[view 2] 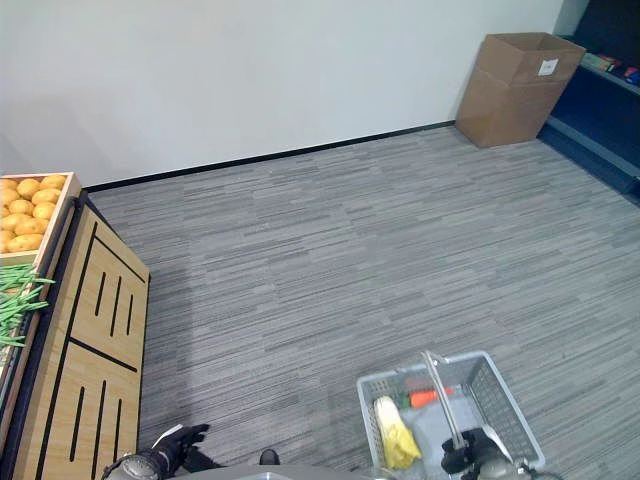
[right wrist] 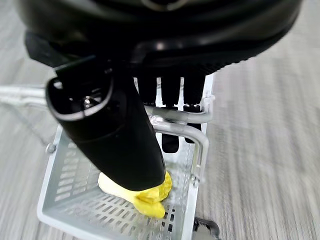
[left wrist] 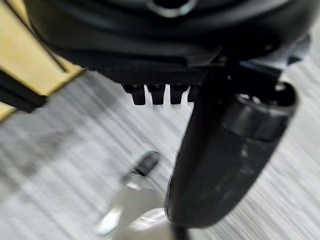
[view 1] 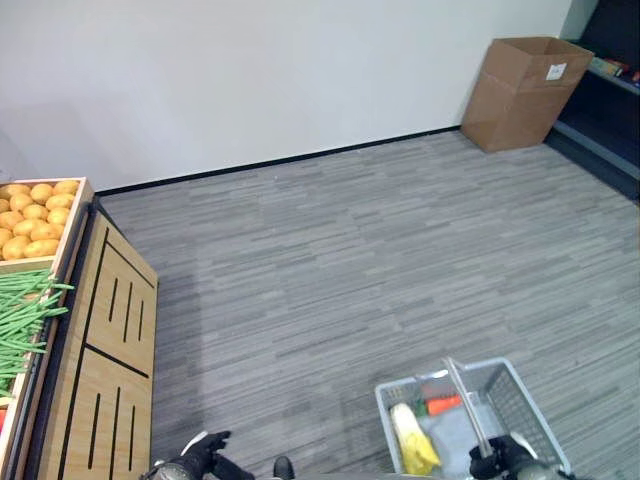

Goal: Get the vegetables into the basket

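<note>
Right hand point(right wrist: 150, 100) was clenched round the metal handle point(right wrist: 175, 117) of the grey basket point(view 1: 520, 395), fingers curled over the bar, thumb across the front. Basket hung directly below that hand, well above the floor point(view 1: 330, 260). Inside, under the hand: a yellow vegetable point(view 1: 412, 440), corn-like, lying along one side; an orange-red one point(view 1: 443, 404), probably a carrot, toward the far end from the hand. So some vegetables were already in.

Left hand point(view 1: 198, 456) was low at the robot's left, fingers relaxed and straight, holding nothing, floor beneath it. Beyond it, farther left: a wooden produce stand point(view 1: 100, 370) serving as the worktop, with green beans point(view 1: 22, 315) piled in one bin and yellow-orange round produce point(view 1: 35, 215) in the bin past them. Well away from both hands, a cardboard box point(view 1: 520, 90) stood against the wall.

Step in hand, as judged: carrying the basket over to the stand for more. To do it well: keep the grip firm, keep the basket level so nothing rolls out, face the stand, then reach with the free left hand.
</note>
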Robot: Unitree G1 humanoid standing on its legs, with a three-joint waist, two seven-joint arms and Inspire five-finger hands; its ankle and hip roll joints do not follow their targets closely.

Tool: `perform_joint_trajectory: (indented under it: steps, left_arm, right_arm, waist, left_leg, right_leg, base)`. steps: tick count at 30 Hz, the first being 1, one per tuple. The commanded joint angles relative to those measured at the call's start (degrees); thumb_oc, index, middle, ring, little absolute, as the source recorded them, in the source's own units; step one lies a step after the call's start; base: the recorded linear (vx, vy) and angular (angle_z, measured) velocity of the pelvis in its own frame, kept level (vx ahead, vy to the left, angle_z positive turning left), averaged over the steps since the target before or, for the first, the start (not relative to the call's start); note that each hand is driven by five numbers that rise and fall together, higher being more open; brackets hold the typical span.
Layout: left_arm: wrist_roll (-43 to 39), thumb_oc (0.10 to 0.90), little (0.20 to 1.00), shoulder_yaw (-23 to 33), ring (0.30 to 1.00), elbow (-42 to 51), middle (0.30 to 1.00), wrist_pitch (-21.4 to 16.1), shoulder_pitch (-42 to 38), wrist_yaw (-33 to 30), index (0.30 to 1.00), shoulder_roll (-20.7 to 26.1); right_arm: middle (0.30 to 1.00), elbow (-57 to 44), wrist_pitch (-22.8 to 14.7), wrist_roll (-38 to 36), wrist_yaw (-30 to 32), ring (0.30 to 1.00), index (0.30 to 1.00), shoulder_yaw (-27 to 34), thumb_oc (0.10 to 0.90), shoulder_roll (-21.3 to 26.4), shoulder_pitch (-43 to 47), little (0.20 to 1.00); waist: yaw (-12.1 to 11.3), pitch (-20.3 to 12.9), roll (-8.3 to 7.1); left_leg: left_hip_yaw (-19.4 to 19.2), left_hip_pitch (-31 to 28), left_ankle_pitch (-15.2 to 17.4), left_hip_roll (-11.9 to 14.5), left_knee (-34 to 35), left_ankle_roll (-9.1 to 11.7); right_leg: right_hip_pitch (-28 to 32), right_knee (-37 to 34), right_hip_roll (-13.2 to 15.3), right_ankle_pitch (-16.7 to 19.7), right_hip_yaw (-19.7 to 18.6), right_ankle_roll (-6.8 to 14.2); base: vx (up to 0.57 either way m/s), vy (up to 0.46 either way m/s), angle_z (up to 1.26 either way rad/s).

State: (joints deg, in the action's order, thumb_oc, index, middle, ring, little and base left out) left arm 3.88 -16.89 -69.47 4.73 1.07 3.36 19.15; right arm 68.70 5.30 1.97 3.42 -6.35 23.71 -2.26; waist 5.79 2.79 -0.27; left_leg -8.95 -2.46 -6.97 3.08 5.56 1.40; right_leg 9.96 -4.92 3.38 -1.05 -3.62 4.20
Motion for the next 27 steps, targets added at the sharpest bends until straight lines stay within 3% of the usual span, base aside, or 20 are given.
perform_joint_trajectory:
  steps: [1,6,12,27]
  left_arm:
    - [2.69,0.900,1.000,-0.02,1.000,4.69,1.000,-0.06,-3.99,-2.48,1.000,2.35]
    - [2.51,0.900,1.000,3.25,1.000,-2.80,1.000,0.66,-3.47,-3.65,1.000,0.97]
    - [0.03,0.900,1.000,6.68,1.000,-5.63,1.000,0.92,-2.15,-4.36,1.000,0.34]
    - [-0.82,0.900,1.000,5.42,1.000,-5.35,1.000,0.19,-3.02,-5.63,1.000,-1.04]
  right_arm:
    - [0.300,-3.79,-1.20,-4.11,0.19,0.300,0.300,0.28,0.400,2.79,4.04,0.300]
    - [0.300,2.40,-1.29,-5.54,-0.07,0.300,0.300,0.72,0.400,0.76,3.97,0.300]
    - [0.300,6.55,-1.19,-8.20,-0.06,0.300,0.300,2.44,0.400,-1.11,3.13,0.300]
    - [0.300,9.46,-1.28,-11.83,0.59,0.300,0.300,3.90,0.400,-3.09,1.87,0.300]
  waist:
    - [-0.56,0.22,-0.06]
    - [-0.80,0.09,0.06]
    - [-1.24,0.10,0.15]
    - [-1.30,0.32,0.07]
  left_leg:
    - [-1.38,-5.46,4.75,4.22,-0.56,4.49]
    - [-1.31,-5.72,4.91,4.06,-0.56,4.43]
    - [-1.05,-5.83,5.10,3.86,-0.56,4.27]
    - [-0.42,-5.62,5.28,3.48,-0.56,4.11]
  right_leg:
    - [-4.55,1.45,4.01,2.92,2.78,4.37]
    - [-4.32,1.42,4.05,2.76,2.85,4.26]
    - [-4.05,1.11,4.24,2.67,2.99,4.30]
    - [-3.75,1.07,4.59,2.63,4.11,4.41]
  base:
    - [0.00,0.016,-0.05]
    - [0.00,0.000,0.00]
    - [0.00,0.006,-0.02]
    - [0.00,0.004,0.02]
